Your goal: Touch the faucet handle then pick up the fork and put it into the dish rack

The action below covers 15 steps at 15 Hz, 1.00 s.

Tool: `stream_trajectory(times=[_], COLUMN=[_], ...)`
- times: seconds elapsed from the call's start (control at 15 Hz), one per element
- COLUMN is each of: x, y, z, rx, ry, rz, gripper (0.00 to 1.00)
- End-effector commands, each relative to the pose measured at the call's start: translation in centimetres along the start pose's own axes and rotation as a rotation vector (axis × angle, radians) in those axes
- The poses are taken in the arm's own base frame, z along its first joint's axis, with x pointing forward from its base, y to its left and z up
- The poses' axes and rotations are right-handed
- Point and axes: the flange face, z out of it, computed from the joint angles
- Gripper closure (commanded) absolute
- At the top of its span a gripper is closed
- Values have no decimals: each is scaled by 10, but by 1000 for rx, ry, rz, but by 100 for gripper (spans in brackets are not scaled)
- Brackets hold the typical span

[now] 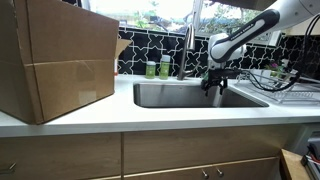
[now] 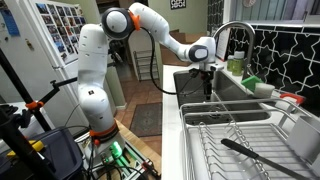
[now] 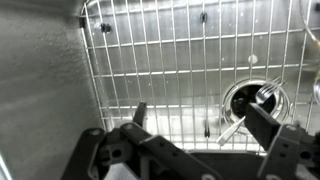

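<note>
Bordering the sink (image 1: 165, 97): box (image 1: 55, 60), probably green bottles (image 1: 158, 69), dish rack (image 2: 212, 142).

Black cracked-pattern backsplash (image 1: 150, 45), white countertop (image 1: 100, 120), wooden cabinets (image 1: 60, 155), bright window (image 1: 160, 10), perhaps a rug (image 2: 148, 118) on the floor

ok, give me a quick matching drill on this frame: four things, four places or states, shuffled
1. gripper
2. fork
3. cardboard box
4. green bottles

A. on the counter, beside the sink
B. open, over the sink basin
C. behind the sink, near the faucet
D. lying on the sink-bottom grid, at the drain

Pairs: 1-B, 2-D, 3-A, 4-C
</note>
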Motion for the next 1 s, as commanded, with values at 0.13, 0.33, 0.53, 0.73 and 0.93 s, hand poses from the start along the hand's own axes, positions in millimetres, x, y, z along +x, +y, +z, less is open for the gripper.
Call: stream_trajectory(times=[0.13,0.33,0.53,0.73,0.93], x=[11,9,22,45,63], y=[22,23,39,67,89], z=[-27,-31,-47,-82,-110], rx=[27,32,28,-7,15], ry=[61,65,164,365,537], rz=[31,31,18,-30,-102], gripper=[0,0,0,0,0])
